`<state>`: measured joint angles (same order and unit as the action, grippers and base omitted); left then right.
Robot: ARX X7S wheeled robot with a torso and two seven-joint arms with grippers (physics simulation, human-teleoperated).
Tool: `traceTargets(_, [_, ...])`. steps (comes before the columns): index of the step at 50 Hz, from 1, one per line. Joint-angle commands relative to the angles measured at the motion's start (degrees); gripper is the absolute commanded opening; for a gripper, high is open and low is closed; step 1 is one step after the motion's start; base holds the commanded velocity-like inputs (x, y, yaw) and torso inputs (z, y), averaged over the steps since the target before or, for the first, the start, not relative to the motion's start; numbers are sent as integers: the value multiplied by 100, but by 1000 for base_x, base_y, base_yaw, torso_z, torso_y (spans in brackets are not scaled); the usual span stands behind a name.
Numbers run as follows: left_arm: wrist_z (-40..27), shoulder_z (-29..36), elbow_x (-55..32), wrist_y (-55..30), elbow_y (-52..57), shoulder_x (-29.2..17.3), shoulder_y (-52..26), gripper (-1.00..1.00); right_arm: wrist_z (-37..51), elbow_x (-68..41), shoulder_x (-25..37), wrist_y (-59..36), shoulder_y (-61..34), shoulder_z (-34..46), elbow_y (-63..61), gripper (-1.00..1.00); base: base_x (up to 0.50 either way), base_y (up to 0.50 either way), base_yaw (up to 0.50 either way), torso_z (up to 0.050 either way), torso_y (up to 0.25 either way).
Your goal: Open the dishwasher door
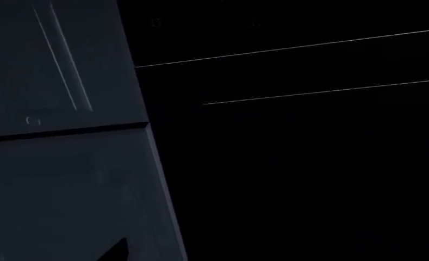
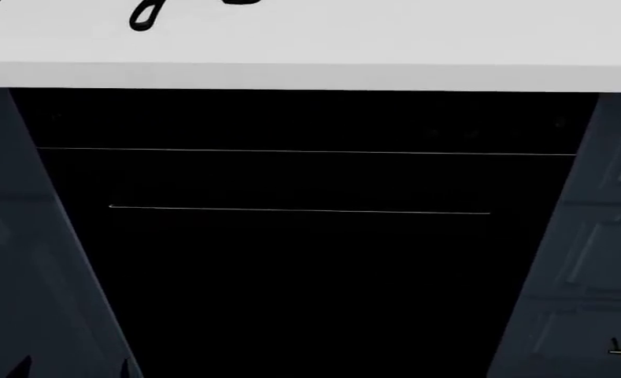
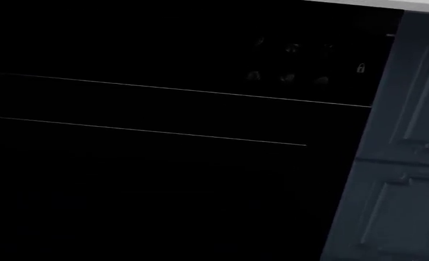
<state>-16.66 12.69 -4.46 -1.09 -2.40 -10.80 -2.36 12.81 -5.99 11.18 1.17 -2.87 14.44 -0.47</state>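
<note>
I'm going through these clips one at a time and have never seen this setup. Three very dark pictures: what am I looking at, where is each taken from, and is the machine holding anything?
These are simulator renders from a two-armed wheeled robot. The head camera faces a closed dishwasher door, glossy black, with a thin seam above its bar handle. A white countertop runs above; blue-grey cabinet doors flank it. The other two pictures come from cameras on each arm's wrist, showing the same door from either side. No gripper is clearly in view, so nothing shows being held.
</note>
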Motion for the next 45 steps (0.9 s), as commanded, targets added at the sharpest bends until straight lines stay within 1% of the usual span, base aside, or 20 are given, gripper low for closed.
traceTargets(1, [47, -20, -40, 23, 7, 6, 11, 100, -5, 13, -7, 3, 3, -13, -1, 100, 0, 0, 0, 0, 0])
traceTargets(9, [47, -20, -40, 23, 7, 6, 11, 100, -5, 13, -7, 3, 3, -13, -1, 100, 0, 0, 0, 0, 0])
traceTargets(10, [1043, -932, 844, 817, -21, 681, 244, 100, -680, 530, -817, 844, -156, -803, 929, 100, 0, 0, 0, 0, 0])
traceTargets(11, [928, -997, 836, -11, -10, 796, 104, 100, -744, 625, -638, -13, 99, -768, 70, 100, 0, 0, 0, 0, 0])
traceTargets(12, [843, -897, 1028, 83, 31, 753, 133, 100, -741, 611, -630, -74, 109, -765, -15, 100, 0, 0, 0, 0, 0])
traceTargets(14, [742, -841, 1132, 50, 80, 751, 154, 100, -733, 595, -619, -60, 89, -750, 35, 100, 0, 0, 0, 0, 0])
traceTargets(33, [603, -741, 875, -16, 31, 627, 99, 100, -559, 517, -497, -137, 32, -629, 22, 100, 0, 0, 0, 0, 0])
traceTargets(34, [600, -732, 866, -12, 22, 619, 97, 100, -579, 510, -464, 23, 63, -622, 4, 100, 500, 0, 0, 0, 0])
traceTargets(43, [542, -677, 797, 2, -17, 570, 81, 100, -486, 489, -424, 43, 39, -596, 52, 100, 500, 0, 0, 0, 0])
traceTargets(45, [528, -660, 787, 5, -22, 558, 81, 100, -495, 474, -412, 62, 39, -574, 60, 100, 225, 0, 0, 0, 0])
